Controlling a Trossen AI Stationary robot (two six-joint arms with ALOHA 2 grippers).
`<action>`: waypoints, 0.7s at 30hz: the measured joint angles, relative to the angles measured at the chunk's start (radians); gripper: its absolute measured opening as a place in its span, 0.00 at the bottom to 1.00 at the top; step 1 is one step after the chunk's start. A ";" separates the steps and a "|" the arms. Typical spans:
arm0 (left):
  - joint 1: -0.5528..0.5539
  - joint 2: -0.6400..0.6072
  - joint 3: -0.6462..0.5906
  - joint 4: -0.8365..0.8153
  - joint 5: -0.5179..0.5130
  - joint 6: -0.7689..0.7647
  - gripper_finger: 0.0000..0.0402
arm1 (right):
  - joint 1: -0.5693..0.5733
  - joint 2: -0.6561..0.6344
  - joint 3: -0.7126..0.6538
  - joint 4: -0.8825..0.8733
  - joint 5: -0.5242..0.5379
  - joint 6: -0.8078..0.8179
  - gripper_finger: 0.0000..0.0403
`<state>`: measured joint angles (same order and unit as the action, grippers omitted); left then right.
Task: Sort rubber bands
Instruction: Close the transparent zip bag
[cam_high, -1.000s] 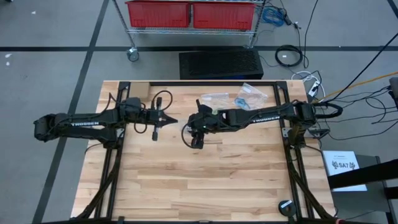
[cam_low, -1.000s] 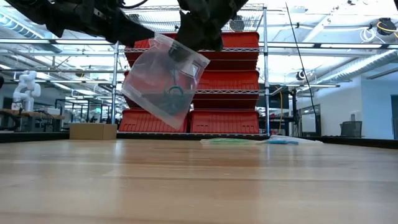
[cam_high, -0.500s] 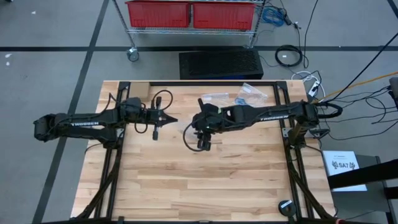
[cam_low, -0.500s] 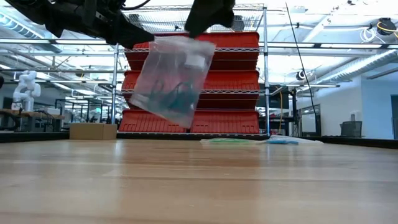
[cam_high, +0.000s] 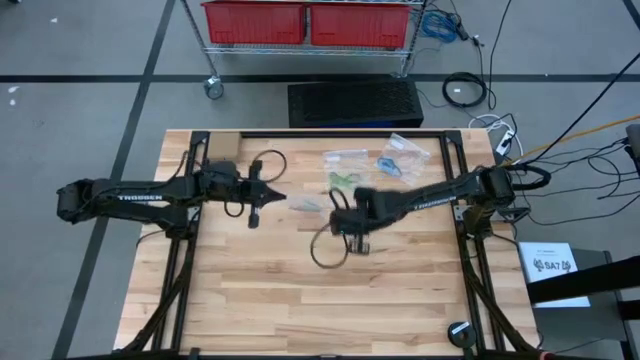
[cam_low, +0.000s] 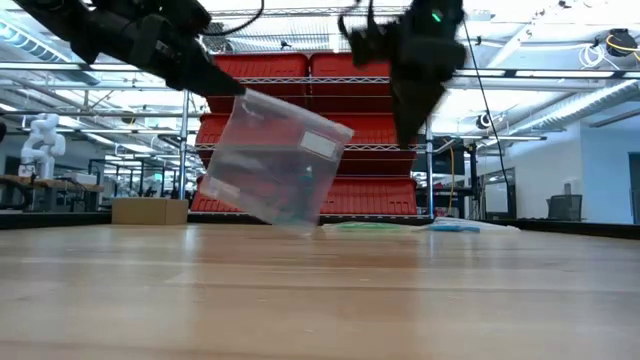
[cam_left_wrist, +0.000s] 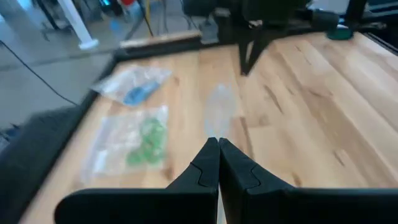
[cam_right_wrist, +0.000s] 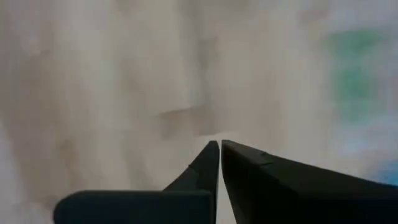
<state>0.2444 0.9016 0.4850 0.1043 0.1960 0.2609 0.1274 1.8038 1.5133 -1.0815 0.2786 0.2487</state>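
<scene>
Right gripper (cam_high: 358, 243) has let go of the clear bag (cam_low: 280, 160) and swung clear, fingers pressed together, empty. Left gripper (cam_low: 232, 90) now pinches its corner alone. I reckon bagging's done; next I'd set it by the other bags (cam_high: 375, 158).

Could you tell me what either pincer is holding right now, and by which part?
The left pincer is shut on an upper corner of the clear plastic bag, which hangs tilted above the table. The right pincer, also shut, holds nothing.

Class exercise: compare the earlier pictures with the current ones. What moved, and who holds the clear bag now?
The right gripper let go of the clear bag, shut, and swung away toward the right. The bag now hangs from the left gripper alone, sagging lower toward the table. The bags at the far edge stayed put.
</scene>
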 joint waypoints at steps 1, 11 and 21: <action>-0.013 0.015 0.000 -0.002 -0.002 -0.012 0.01 | 0.010 0.000 -0.051 0.041 -0.025 0.011 0.02; -0.218 0.271 0.001 -0.020 -0.003 -0.124 0.01 | 0.137 -0.002 -0.434 0.676 -0.221 0.214 0.00; -0.334 0.473 0.001 0.181 0.011 -0.203 0.03 | 0.197 -0.003 -0.476 0.791 -0.158 0.316 0.00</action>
<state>-0.0900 1.3742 0.4858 0.2851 0.2068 0.0579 0.3244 1.8008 1.0378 -0.2905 0.1205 0.5649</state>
